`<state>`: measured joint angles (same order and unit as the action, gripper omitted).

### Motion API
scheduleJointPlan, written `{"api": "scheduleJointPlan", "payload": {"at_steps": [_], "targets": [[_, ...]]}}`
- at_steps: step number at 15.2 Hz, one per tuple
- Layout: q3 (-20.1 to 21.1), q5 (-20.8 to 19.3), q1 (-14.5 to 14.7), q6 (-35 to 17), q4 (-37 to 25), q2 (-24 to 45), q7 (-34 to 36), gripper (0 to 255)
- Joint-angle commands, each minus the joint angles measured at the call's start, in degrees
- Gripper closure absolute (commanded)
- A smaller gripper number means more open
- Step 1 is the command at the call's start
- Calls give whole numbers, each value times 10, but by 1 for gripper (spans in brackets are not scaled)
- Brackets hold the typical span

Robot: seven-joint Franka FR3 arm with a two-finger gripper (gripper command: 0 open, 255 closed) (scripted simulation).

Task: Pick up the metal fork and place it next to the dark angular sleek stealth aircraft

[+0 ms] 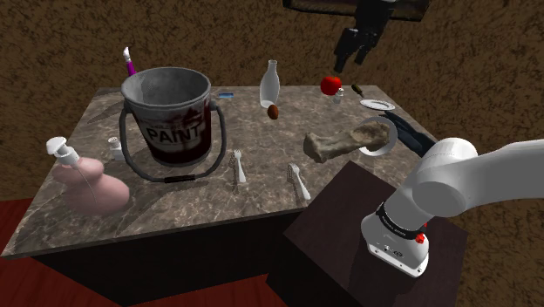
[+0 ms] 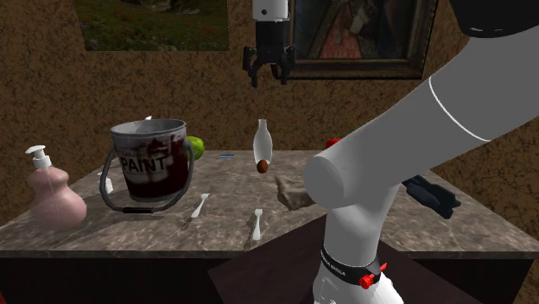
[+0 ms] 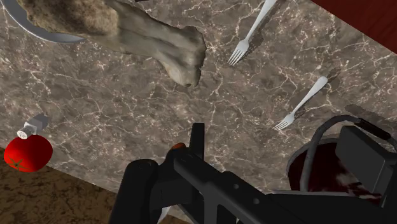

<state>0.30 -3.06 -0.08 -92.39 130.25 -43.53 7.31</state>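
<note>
Two silvery forks lie on the marble table (image 1: 200, 205), to the right of the paint bucket: one (image 1: 238, 166) (image 2: 199, 205) (image 3: 299, 105) close to the bucket, the other (image 1: 298, 180) (image 2: 256, 224) (image 3: 251, 32) nearer the bone-like lump. The dark angular aircraft (image 1: 414, 133) (image 2: 436, 194) rests at the table's edge at the shoulder view's right. My gripper (image 1: 350, 59) (image 2: 268, 75) hangs high above the back of the table, open and holding nothing, far from both forks.
A grey paint bucket (image 1: 166, 113), a pink pump bottle (image 1: 83, 179), a white bottle (image 1: 271, 83), a brown egg-shaped thing (image 1: 273, 111), a red fruit (image 1: 330, 85), a bone-like lump (image 1: 349, 141) and a small plate (image 1: 375, 105) crowd the table.
</note>
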Motion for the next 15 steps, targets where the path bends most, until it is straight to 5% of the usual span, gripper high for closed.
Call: {"api": "scheduleJointPlan", "payload": {"at_steps": [1,15], "targets": [[0,0,0,0,0,0,0,0],[16,40,-17,-219,213,65,101,0]]}}
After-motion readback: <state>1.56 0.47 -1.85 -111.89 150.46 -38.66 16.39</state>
